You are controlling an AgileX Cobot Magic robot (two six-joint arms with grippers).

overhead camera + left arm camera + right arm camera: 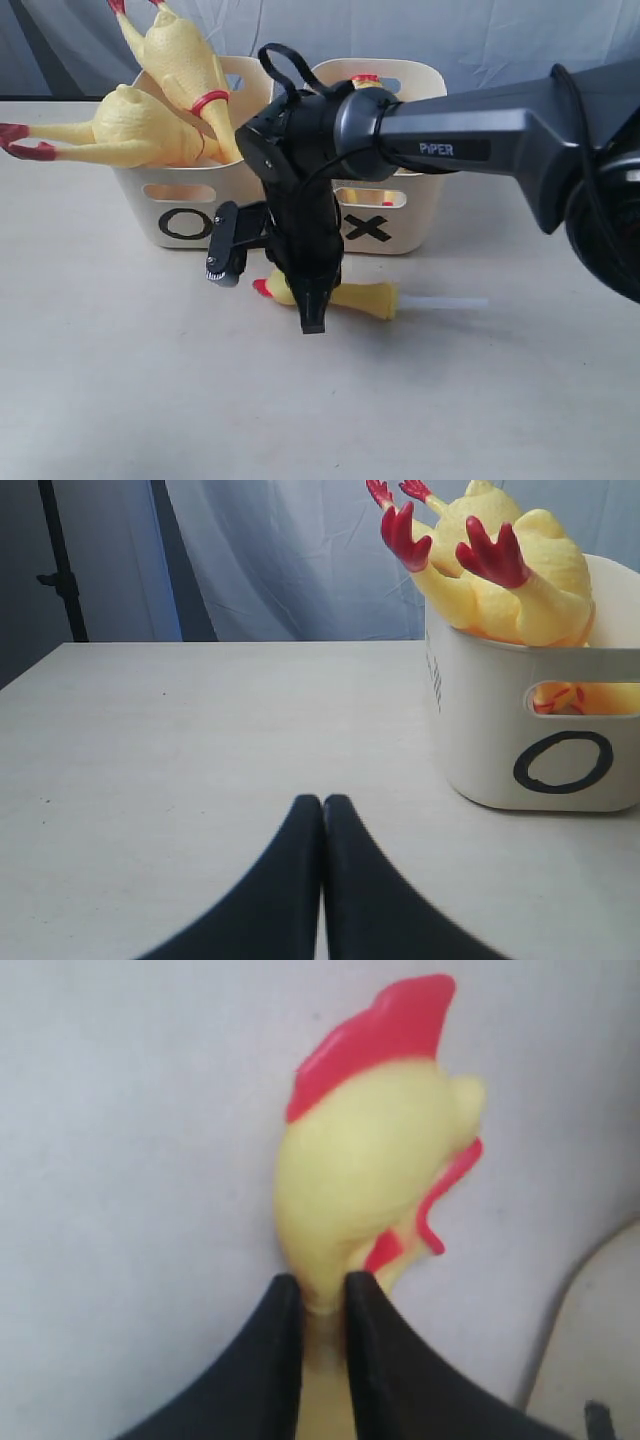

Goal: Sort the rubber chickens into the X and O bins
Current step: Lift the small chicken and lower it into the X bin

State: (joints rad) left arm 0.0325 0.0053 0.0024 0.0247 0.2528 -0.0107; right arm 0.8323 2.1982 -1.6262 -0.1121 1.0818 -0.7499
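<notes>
Two cream bins stand side by side at the back, the O bin (150, 215) on the left and the X bin (415, 215) on the right. Two rubber chickens (150, 125) lie in the O bin, red feet sticking out; the left wrist view shows them (520, 570) above the O bin (480, 740). A third chicken (365, 298) lies on the table in front of the bins, its white neck tube (445, 301) pointing right. My right gripper (313, 322) reaches down across it, shut on the neck just behind the red-combed head (370, 1160). My left gripper (322, 802) is shut, empty, over bare table.
A yellow and red piece (365, 82) shows at the X bin's rim and through its handle slot. The right arm (480, 130) stretches in from the right over the X bin. A pale curtain hangs behind the table.
</notes>
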